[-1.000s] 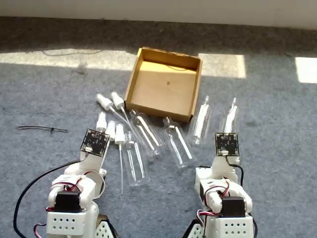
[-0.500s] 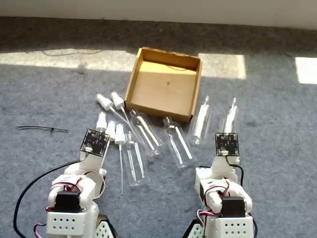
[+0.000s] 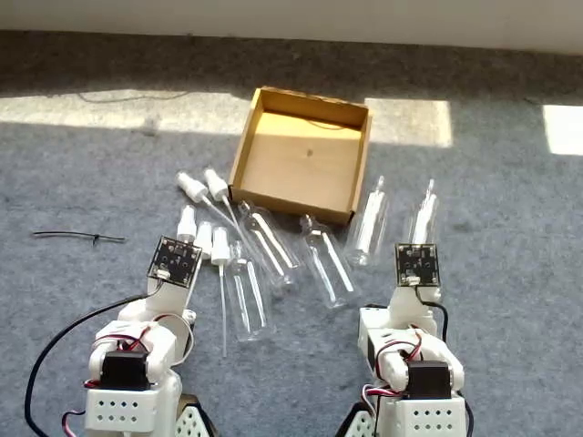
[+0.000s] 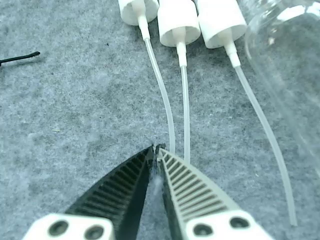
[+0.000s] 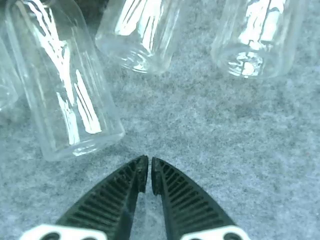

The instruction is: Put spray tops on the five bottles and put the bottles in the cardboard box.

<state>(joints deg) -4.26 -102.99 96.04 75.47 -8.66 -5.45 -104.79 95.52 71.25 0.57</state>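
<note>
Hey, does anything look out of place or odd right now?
Only a thin black strand lying on the grey carpet, off to the side of the spray tops, belongs to nothing here. The bottles lie on their sides near the cardboard box; nothing looks spilled or broken.

Just ahead of my left claw [image 4: 154,149] and right claw [image 5: 149,165] lay five clear bottles [image 3: 250,296] and white spray tops [image 3: 217,185], the cardboard box [image 3: 241,150] beyond.

No legible text or number appears on the cardboard box [image 3: 301,168] or elsewhere.

Black cable tie [image 3: 77,238] on grey carpet [image 3: 510,246]
</note>
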